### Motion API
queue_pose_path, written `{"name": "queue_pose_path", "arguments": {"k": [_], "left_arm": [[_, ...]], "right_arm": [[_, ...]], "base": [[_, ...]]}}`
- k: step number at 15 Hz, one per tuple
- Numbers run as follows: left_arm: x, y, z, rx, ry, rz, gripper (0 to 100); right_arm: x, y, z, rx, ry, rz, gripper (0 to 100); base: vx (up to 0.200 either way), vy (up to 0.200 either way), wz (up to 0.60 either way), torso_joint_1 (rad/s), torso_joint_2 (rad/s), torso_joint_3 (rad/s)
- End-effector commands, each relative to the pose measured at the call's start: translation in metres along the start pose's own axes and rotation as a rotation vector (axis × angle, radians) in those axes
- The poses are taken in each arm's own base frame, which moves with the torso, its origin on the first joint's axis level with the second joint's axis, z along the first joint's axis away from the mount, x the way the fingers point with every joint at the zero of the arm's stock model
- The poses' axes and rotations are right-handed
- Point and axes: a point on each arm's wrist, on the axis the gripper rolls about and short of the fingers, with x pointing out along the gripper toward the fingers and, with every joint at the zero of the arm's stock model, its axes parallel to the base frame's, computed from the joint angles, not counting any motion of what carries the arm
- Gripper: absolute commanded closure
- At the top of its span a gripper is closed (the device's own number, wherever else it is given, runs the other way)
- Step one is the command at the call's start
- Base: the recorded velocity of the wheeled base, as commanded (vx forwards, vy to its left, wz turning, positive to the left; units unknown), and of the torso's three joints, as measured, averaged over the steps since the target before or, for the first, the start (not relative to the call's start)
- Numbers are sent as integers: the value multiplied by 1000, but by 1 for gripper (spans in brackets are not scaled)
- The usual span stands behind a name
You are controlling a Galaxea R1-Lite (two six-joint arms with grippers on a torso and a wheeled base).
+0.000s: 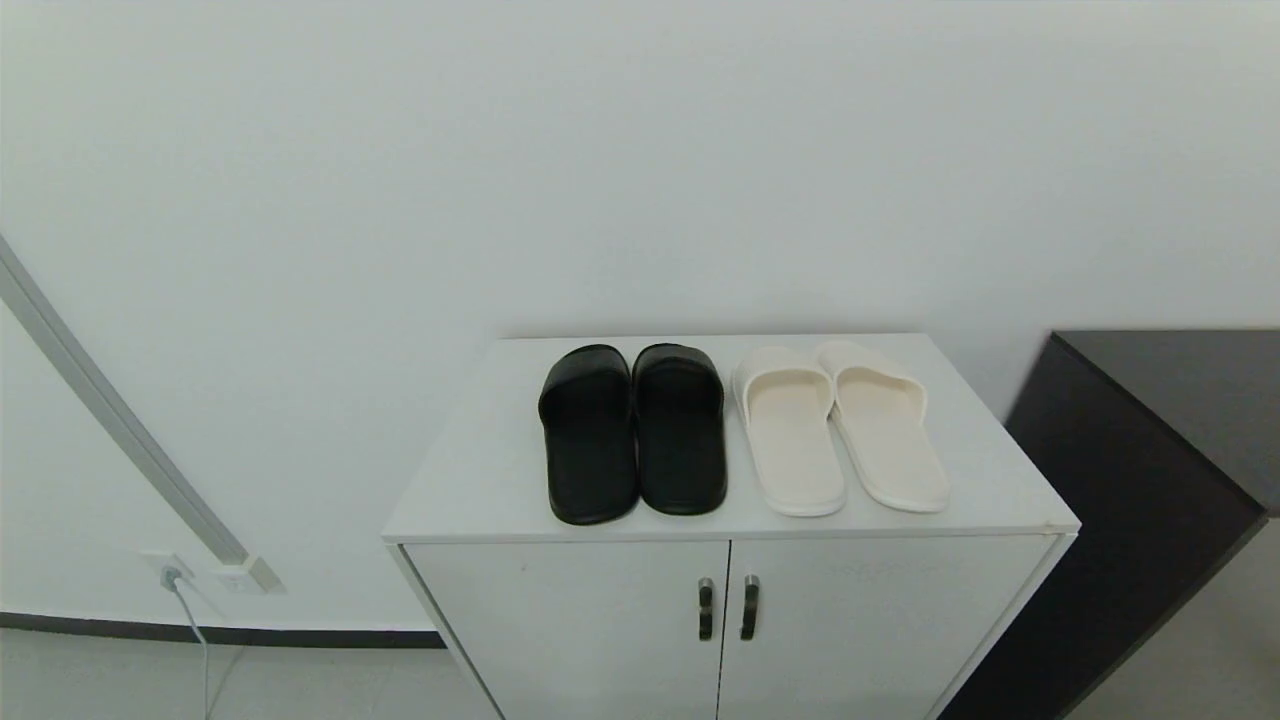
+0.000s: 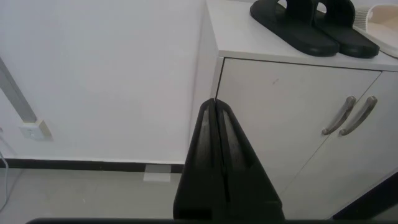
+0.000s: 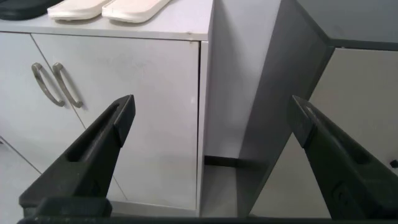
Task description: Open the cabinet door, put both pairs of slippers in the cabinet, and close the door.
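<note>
A plain white wall (image 1: pixel 640 150) stood behind the white cabinet (image 1: pixel 560 640), a box-shaped unit with smooth, matte panels and square edges. A dark, flat-sided unit (image 1: pixel 1130 520) stood just beside the cabinet on the robot's right, with a narrow gap between them. The cabinet's flat top served as the surface (image 1: pixel 470 480) and carried both pairs of slippers. Its left door (image 1: pixel 600 650) and right door (image 1: pixel 880 620) were both closed, so the interior could not be inspected. The black pair of slippers (image 1: pixel 600 440), smooth and rubber-like with broad closed straps, lay side by side and touching on the left-centre of the surface, heels toward the front edge. The cream pair of slippers (image 1: pixel 800 440), with faintly ribbed uppers, lay just beside them on the right, angled slightly outward. A grey trunking strip (image 1: pixel 110 410) ran diagonally down the wall to a socket (image 1: pixel 165 570) with a cable (image 1: pixel 195 630) plugged in. The left tool (image 2: pixel 216 109) was held low before the cabinet's left front corner, its black fingers pressed together and empty. The right tool (image 3: pixel 212 106) was held low before the cabinet's right front edge, its fingers spread wide apart and empty. Two curved metal handles, one (image 1: pixel 706 608) on each door (image 1: pixel 749 607), sat upright and close together at the centre seam.
</note>
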Motion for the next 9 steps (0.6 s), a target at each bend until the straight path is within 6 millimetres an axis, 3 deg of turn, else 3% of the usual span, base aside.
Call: {"name": "queue_pose_path", "arguments": {"k": [1, 7, 8, 9], "left_arm": [[0, 0, 0, -1, 0, 0, 100], [0, 0, 0, 4, 2, -1, 100], [0, 0, 0, 4, 0, -3, 100], [0, 0, 0, 4, 2, -1, 100]], "right_arm": [[1, 0, 0, 1, 17, 9, 0], [2, 0, 1, -15, 17, 17, 0], [-10, -1, 41, 8, -120, 3, 0], [-18, -2, 69, 62, -147, 12, 0]], "base": [[0, 0, 0, 0, 0, 0], [0, 0, 0, 0, 0, 0], [0, 0, 0, 0, 0, 0], [0, 0, 0, 0, 0, 0]]}}
